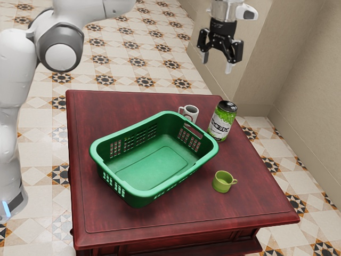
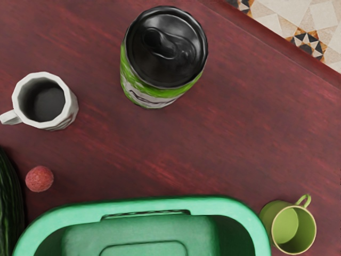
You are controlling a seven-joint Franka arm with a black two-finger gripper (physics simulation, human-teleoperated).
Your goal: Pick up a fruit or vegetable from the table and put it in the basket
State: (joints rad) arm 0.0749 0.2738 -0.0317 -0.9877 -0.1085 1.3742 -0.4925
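High above the dark red table (image 1: 176, 216), the black gripper (image 1: 217, 62) is held pointing down, its two fingers parted and released. The white arm (image 1: 59, 54) is seen at the exterior view's left. On the tabletop, outside the green basket (image 1: 141, 192), two possible task things are seen in the wrist view. A dark green, ridged vegetable or fruit (image 2: 7, 205) is partly cut off by the picture's edge, so its exact kind cannot be told. It is laid beside one long side of the basket. Near it, a small reddish ball (image 2: 39, 178), perhaps a fruit, is placed between the white mug (image 1: 193, 113) and the basket's corner. The basket is set upright, with slotted sides and a handle opening in its end wall. Beyond that end wall, an upright green and white can (image 1: 222, 124) with a black top is placed, apart from the mug. The mug is stood upright, its handle turned away from the can. Near another corner of the basket, a small olive-green cup (image 1: 221, 186) is stood upright, its handle turned toward the exterior view's right.
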